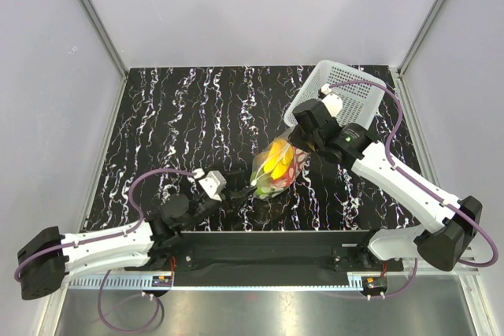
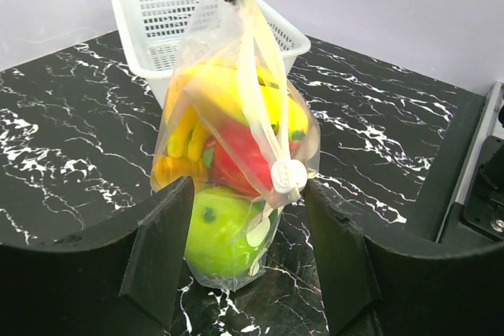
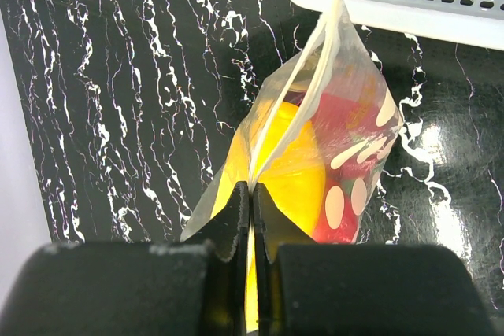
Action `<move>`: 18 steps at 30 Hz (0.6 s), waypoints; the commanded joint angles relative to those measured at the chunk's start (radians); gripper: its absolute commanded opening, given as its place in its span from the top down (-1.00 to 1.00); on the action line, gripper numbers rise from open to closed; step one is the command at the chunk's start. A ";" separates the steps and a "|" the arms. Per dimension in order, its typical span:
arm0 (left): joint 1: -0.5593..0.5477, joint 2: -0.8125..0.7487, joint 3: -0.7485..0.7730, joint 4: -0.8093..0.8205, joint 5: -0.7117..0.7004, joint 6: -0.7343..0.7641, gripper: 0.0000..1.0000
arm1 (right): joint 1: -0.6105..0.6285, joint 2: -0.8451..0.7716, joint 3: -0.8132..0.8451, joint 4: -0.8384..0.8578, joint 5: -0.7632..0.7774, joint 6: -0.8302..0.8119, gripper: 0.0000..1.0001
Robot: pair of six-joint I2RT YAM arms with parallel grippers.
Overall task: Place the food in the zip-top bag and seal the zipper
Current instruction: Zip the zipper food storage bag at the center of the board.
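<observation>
The zip-top bag [image 1: 276,167] hangs upright over the table, its bottom low over the black marble. Through its dotted plastic the food shows: a green round fruit [image 2: 220,230] at the bottom, a red one [image 2: 236,164] above it and the yellow banana bunch [image 2: 185,139]. My right gripper [image 3: 252,190] is shut on the zipper [image 3: 293,88] at the bag's top edge. A white slider tab [image 2: 287,176] sits on that strip. My left gripper [image 2: 248,192] is open, one finger on each side of the bag's lower part, close to the plastic.
A white perforated basket [image 1: 342,90] stands at the back right, just behind the bag and the right wrist. A metal rail runs along the near edge by the arm bases. White walls close in the table on three sides.
</observation>
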 commanded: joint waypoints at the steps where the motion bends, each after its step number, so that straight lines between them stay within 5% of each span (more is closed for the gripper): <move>1: -0.004 0.027 -0.013 0.134 0.040 0.014 -0.23 | -0.007 -0.038 0.055 0.020 0.024 -0.005 1.00; 6: -0.004 0.083 -0.012 0.175 0.058 0.006 -0.12 | -0.007 -0.040 0.053 0.020 0.027 -0.004 1.00; 13: -0.013 0.140 -0.035 0.250 0.053 -0.009 -0.28 | -0.008 -0.037 0.055 0.017 0.028 -0.002 1.00; 18: -0.014 0.192 -0.027 0.332 0.044 -0.020 -0.11 | -0.007 -0.035 0.050 0.025 0.019 0.001 1.00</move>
